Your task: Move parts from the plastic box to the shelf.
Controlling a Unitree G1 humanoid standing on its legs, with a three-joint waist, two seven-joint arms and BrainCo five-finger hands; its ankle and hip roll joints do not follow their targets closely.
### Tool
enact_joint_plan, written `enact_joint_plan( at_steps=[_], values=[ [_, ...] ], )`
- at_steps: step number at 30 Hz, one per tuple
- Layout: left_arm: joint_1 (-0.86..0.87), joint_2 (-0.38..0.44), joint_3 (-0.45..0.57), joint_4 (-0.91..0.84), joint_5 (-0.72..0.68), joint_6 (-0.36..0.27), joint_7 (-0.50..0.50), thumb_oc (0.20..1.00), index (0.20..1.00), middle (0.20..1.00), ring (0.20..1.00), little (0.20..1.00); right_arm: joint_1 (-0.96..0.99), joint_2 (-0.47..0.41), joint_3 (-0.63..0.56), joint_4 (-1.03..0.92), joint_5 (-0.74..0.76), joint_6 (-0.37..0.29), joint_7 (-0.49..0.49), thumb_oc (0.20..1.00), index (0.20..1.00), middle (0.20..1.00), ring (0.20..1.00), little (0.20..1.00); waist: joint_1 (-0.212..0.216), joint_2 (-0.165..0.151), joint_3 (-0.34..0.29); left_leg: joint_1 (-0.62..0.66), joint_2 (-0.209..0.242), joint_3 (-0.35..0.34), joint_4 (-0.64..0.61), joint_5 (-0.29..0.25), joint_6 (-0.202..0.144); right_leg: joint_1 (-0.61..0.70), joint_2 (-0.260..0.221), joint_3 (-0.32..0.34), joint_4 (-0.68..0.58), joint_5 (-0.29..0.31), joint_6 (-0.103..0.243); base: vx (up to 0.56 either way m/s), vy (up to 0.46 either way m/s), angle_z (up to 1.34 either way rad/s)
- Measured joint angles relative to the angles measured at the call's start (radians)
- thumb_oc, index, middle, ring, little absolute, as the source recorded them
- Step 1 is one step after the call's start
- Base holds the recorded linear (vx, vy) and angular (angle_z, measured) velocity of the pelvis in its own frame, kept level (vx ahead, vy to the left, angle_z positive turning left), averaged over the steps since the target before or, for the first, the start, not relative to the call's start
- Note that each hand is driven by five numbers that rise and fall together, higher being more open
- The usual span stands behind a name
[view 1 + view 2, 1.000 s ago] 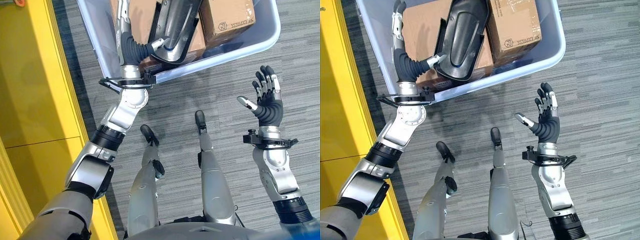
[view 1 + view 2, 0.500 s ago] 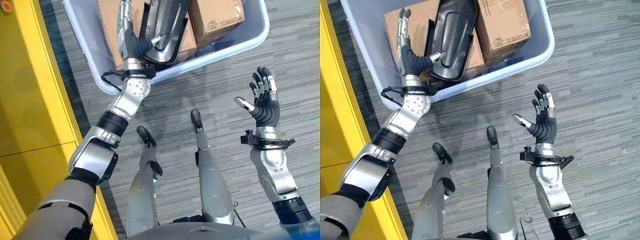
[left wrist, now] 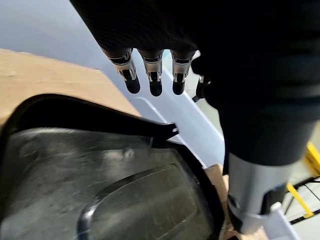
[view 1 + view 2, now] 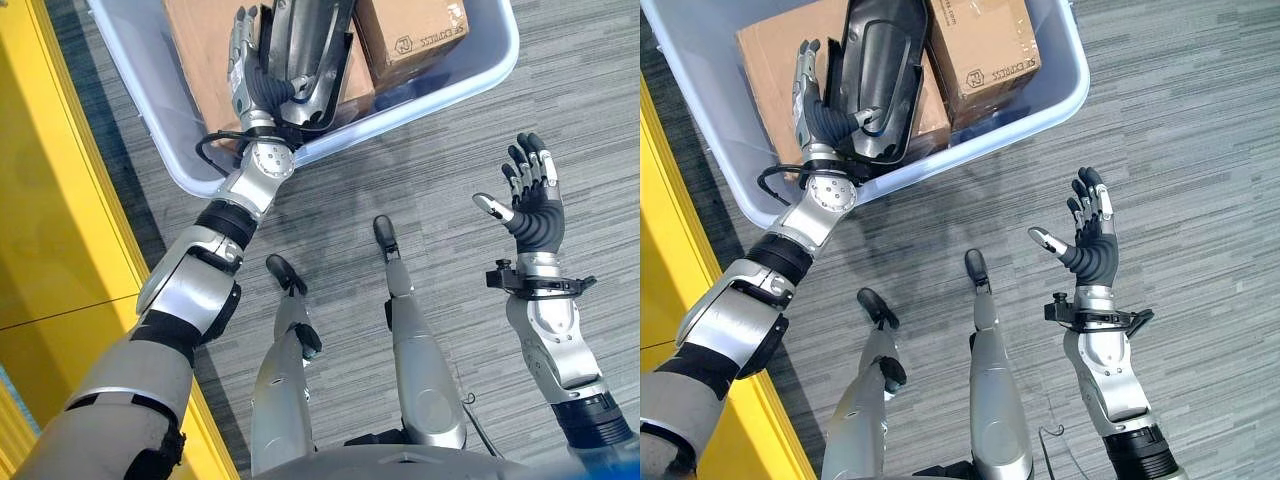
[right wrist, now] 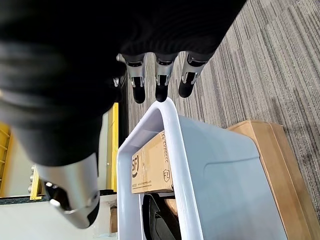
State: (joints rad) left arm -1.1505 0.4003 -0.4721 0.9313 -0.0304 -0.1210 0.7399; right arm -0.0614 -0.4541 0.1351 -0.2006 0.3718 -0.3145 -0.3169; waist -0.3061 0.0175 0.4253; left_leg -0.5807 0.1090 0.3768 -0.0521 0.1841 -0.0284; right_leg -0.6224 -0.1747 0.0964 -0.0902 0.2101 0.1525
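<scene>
The left hand (image 4: 812,100) now reaches further into the pale plastic box (image 4: 1060,75) than a second ago, its fingers straight along the near edge of the black moulded part (image 4: 875,70), thumb (image 4: 868,116) lying against that part's shell (resting, not curled round it). The part lies tilted on the cardboard boxes (image 4: 980,50) inside. The right hand (image 4: 1088,235) stays raised over the grey carpet (image 4: 1200,200), spread and empty. A yellow shelf (image 4: 60,230) runs beside the box.

Right hand (image 5: 159,75) had its fingers out straight well away from the plastic box (image 5: 170,130), a cardboard box (image 5: 150,167) sat inside, grey carpet (image 5: 270,65) beyond.
</scene>
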Motion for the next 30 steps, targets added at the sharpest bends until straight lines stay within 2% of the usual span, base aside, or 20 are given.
enact_joint_plan(
  at_steps=[4, 19, 22, 26, 30],
  values=[
    [-0.025, 0.002, 0.000, 0.093, -0.038, 0.000, -0.002, 1.000, 1.000, 1.000, 1.000, 1.000, 0.003, 0.000, 0.017, 0.000, 0.008, -0.010, 0.001, 1.000, 1.000, 1.000, 1.000, 1.000, -0.014, -0.014, -0.008, -0.020, 0.000, 0.001, 0.003, 0.000, 0.000, -0.020, 0.000, 0.003, 0.000, 0.002, -0.001, 0.00, 0.000, 0.00],
    [-0.091, 0.013, -0.001, 0.204, -0.092, 0.014, -0.044, 1.000, 1.000, 1.000, 1.000, 1.000, 0.020, 0.000, 0.029, -0.008, 0.039, -0.021, 0.003, 1.000, 1.000, 1.000, 1.000, 1.000, -0.019, -0.019, -0.011, -0.040, -0.001, 0.025, 0.005, -0.002, -0.002, -0.063, 0.003, 0.029, 0.011, 0.004, 0.000, 0.00, 0.001, -0.03],
    [-0.120, 0.018, -0.016, 0.235, -0.099, 0.027, -0.059, 0.200, 0.200, 0.200, 0.200, 0.200, 0.021, 0.000, 0.033, -0.008, 0.039, -0.021, 0.006, 1.000, 1.000, 1.000, 1.000, 1.000, -0.025, -0.019, -0.011, -0.054, 0.000, 0.026, 0.010, -0.002, -0.002, -0.079, 0.008, 0.031, 0.018, 0.005, 0.000, 0.00, 0.002, -0.01],
    [-0.129, 0.057, -0.035, 0.241, -0.099, 0.028, -0.066, 0.200, 0.200, 0.200, 0.200, 0.200, 0.021, 0.000, 0.033, -0.010, 0.039, -0.021, 0.015, 1.000, 1.000, 1.000, 1.000, 1.000, -0.025, -0.019, -0.011, -0.062, 0.006, 0.033, 0.023, -0.005, -0.005, -0.093, 0.013, 0.042, 0.030, 0.005, -0.001, 0.01, -0.004, -0.03],
    [-0.128, 0.061, -0.029, 0.260, -0.110, 0.034, -0.072, 0.200, 0.200, 0.200, 0.200, 0.200, 0.021, 0.000, 0.033, -0.010, 0.040, -0.021, 0.025, 1.000, 1.000, 1.000, 1.000, 1.000, -0.025, -0.019, -0.011, -0.062, 0.008, 0.049, 0.024, -0.006, -0.007, -0.102, 0.016, 0.057, 0.031, 0.007, -0.003, 0.01, -0.013, -0.09]
  ],
)
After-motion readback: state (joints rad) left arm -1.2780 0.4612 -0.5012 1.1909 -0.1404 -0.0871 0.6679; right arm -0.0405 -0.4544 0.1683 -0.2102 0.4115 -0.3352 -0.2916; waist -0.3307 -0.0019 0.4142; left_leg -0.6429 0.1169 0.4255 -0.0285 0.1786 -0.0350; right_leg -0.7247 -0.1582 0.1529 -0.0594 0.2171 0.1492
